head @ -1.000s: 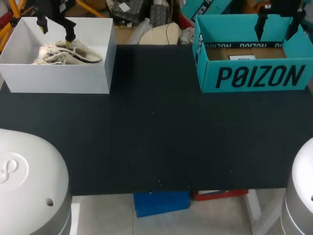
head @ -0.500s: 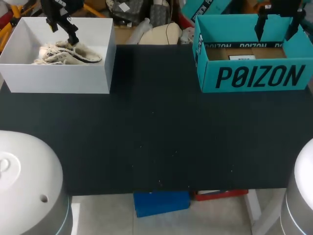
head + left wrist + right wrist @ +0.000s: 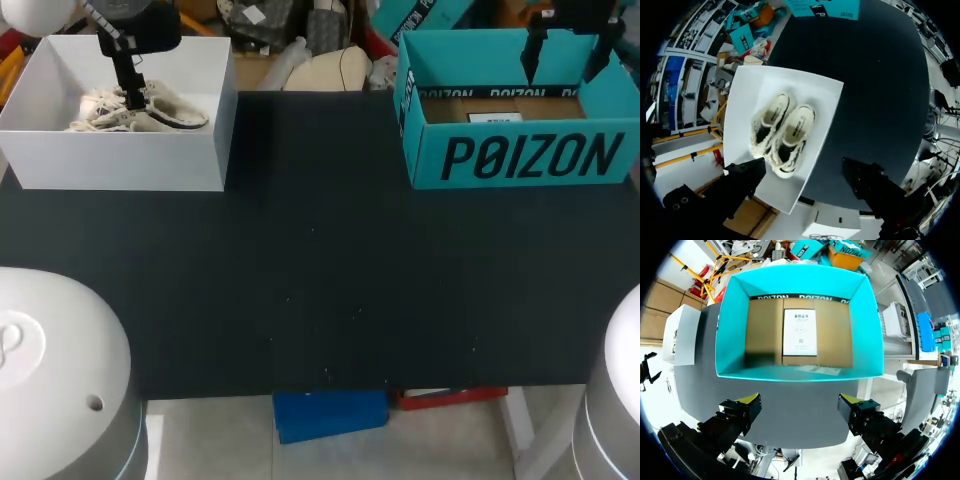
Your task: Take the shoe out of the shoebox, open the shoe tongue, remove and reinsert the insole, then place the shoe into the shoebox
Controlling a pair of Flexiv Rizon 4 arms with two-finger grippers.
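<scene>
Black matte table [image 3: 320, 280] carries two boxes along its far edge. Over the last second my left gripper [image 3: 805, 170] has turned at the wrist and come down toward the white cardboard shoebox [image 3: 745, 100]; its jaws are spread wide, hanging above the pair of cream lace-up shoes [image 3: 785, 132] on the box floor. I judge the take-out grasp is next. My right gripper [image 3: 800, 402] has stayed put, wide open over the empty teal cardboard box [image 3: 730, 315].
</scene>
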